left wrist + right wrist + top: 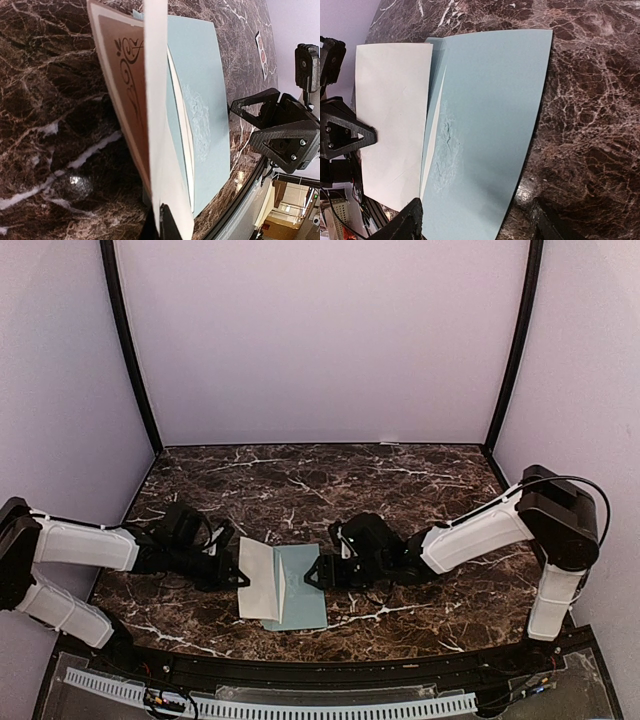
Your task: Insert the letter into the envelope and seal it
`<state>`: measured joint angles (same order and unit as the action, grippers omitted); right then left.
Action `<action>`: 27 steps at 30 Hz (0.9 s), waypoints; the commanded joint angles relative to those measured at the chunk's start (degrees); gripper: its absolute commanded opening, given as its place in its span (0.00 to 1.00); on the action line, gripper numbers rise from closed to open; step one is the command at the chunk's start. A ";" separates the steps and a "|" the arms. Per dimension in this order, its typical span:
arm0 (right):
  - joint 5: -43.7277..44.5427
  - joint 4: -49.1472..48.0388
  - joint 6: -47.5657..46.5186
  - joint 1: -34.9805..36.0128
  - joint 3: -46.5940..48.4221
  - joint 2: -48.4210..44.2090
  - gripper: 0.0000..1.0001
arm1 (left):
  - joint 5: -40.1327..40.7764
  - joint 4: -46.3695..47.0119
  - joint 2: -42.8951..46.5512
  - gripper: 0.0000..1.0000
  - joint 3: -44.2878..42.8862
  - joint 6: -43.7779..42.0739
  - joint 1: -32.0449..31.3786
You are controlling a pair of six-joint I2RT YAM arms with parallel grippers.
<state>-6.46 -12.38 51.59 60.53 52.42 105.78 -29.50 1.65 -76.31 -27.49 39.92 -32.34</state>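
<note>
The letter (257, 578) is a stiff white card, brown and ornamented on one face (127, 75). It stands tilted on the marble with my left gripper (163, 224) shut on its near edge. Its far edge lies at the open mouth of the pale teal envelope (303, 587), which lies flat with a rough scuffed patch (445, 150) by its opening. I cannot tell how far the card is inside. My right gripper (477, 216) is open, with one finger (406, 224) on each side of the envelope's end (490, 110). In the top view it (316, 573) sits at the envelope's right edge.
A small white strip of round stickers (261, 50) lies on the dark marble table (400, 480) beyond the envelope. A black rail (330, 672) runs along the front edge. Pale walls close in the back and both sides.
</note>
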 commanded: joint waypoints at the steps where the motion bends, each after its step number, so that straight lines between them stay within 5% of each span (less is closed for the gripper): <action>1: -0.39 -0.20 0.56 0.63 1.48 0.81 0.69 | 0.02 0.57 -0.42 0.00 0.76 -2.61 0.35; 27: -2.88 -1.99 1.37 0.70 1.84 2.66 0.69 | -2.63 6.91 -4.30 0.00 2.23 -0.06 0.35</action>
<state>-8.19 -12.82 51.92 60.73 53.52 106.94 -31.14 7.14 -80.36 -26.17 39.24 -32.34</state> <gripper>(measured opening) 0.689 0.007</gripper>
